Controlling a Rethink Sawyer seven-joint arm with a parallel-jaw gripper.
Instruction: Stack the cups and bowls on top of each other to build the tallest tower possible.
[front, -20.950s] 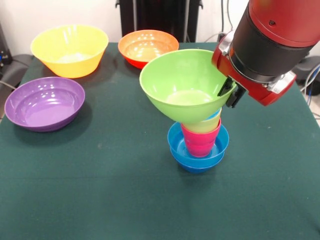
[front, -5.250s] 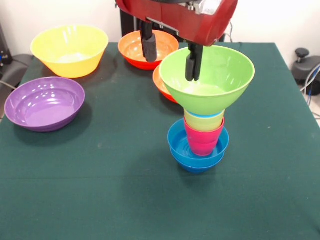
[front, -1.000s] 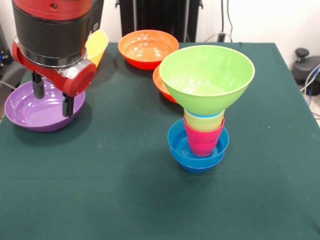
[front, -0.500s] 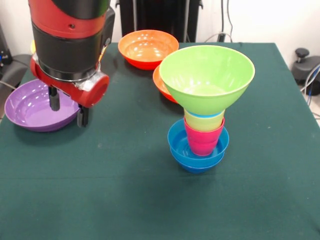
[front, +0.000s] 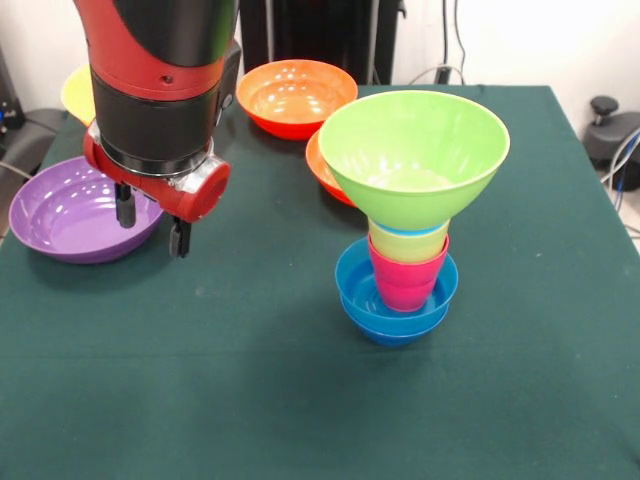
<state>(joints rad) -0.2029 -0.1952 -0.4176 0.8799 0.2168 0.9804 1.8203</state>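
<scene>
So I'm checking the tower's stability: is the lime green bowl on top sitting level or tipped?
Roughly level. The lime green bowl sits upright, mouth up, on the yellow cup, untouched by the gripper.

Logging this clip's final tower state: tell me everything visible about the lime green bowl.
The lime green bowl is glossy plastic, round, wide-rimmed and tapering to a narrow base. It sits upright, mouth up and empty, topping the tower, its base in the yellow cup. An orange bowl shows partly behind it. The pincer hangs apart from it, by the purple bowl.
</scene>
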